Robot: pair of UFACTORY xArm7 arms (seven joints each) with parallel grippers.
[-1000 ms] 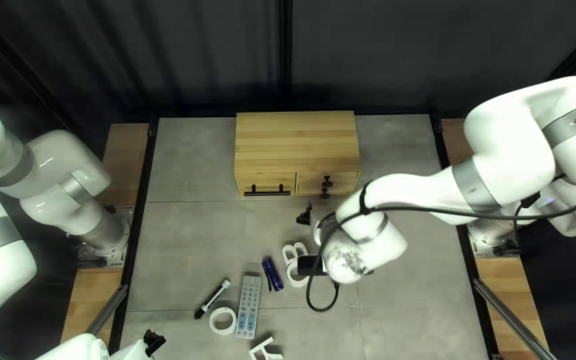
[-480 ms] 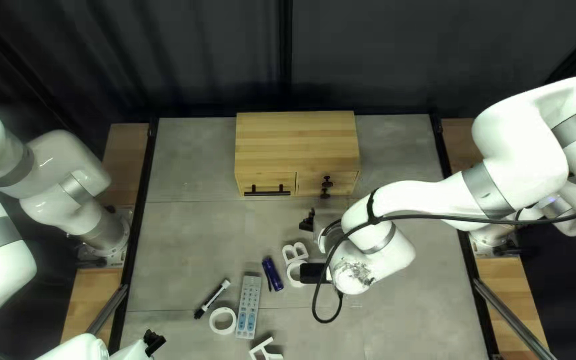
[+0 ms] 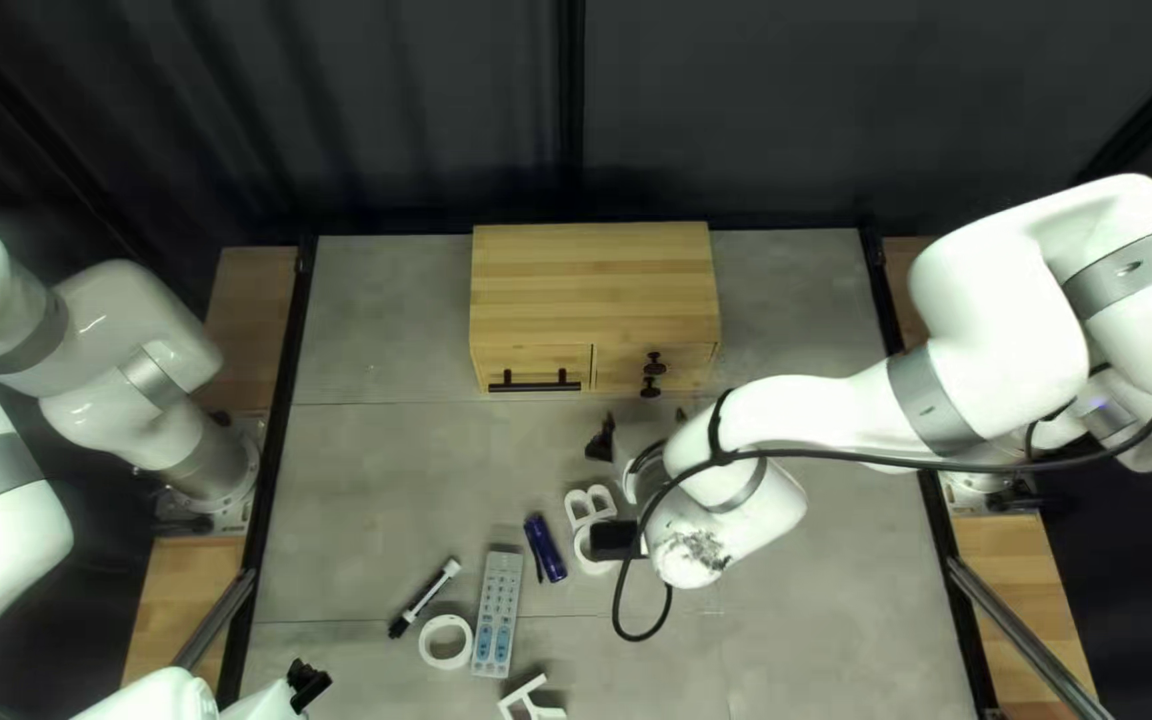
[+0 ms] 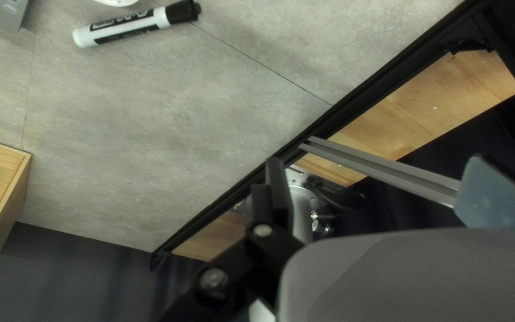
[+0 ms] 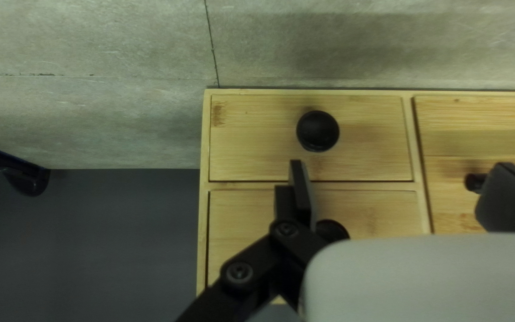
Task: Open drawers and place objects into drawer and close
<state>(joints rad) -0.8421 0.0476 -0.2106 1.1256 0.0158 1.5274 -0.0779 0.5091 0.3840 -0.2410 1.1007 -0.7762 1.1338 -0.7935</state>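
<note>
The wooden cabinet [image 3: 592, 287] stands at the table's far side, its small drawers and wide drawer shut. My right gripper [image 3: 643, 427] is just in front of its knobs. In the right wrist view my gripper [image 5: 409, 194] is open, facing the small drawers; one round knob [image 5: 318, 130] lies ahead of one finger, another is partly hidden behind that finger. A bar handle [image 5: 475, 182] is partly behind the other finger. My left gripper [image 3: 310, 683] hovers at the near left; in its wrist view the gripper [image 4: 382, 194] is open and empty. A marker [image 4: 135, 24] lies beyond it.
On the near table lie a remote [image 3: 498, 614], a tape roll [image 3: 446, 642], a blue object [image 3: 546, 547] and white letters [image 3: 590, 504]. A white ring [image 3: 583, 544] is partly under my right arm. The table's black edge rail [image 4: 377, 80] borders the left side.
My right arm swung slightly right, then back left, staying in front of the cabinet. A second fingertip now shows beside the arm. The left arm and the table objects are unmoved.
</note>
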